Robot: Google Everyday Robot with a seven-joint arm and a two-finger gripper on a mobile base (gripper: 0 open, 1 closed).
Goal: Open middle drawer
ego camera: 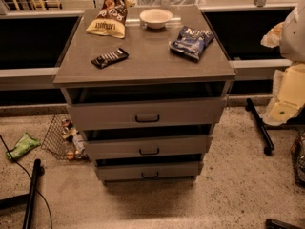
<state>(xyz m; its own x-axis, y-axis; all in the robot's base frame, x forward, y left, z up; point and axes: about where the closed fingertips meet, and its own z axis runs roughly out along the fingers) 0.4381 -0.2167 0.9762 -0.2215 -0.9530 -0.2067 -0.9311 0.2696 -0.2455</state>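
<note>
A grey cabinet [143, 61] stands in the centre with three stacked drawers. The middle drawer [114, 148] is the second one, wide and shallow, with a small dark handle [149, 151] at its centre. A dark gap shows above its front. The taller top drawer [105, 115] is above it and the narrow bottom drawer [119, 171] is below. My gripper [288, 97] shows as pale cream parts at the right edge, well to the right of the cabinet and touching no drawer.
On the cabinet top lie a yellow snack bag [107, 14], a white bowl [156, 17], a blue chip bag [190, 41] and a dark bar [110, 57]. A wire basket [61, 137] and a green packet [21, 146] sit on the floor at left. Black poles [259, 127] lie on the floor.
</note>
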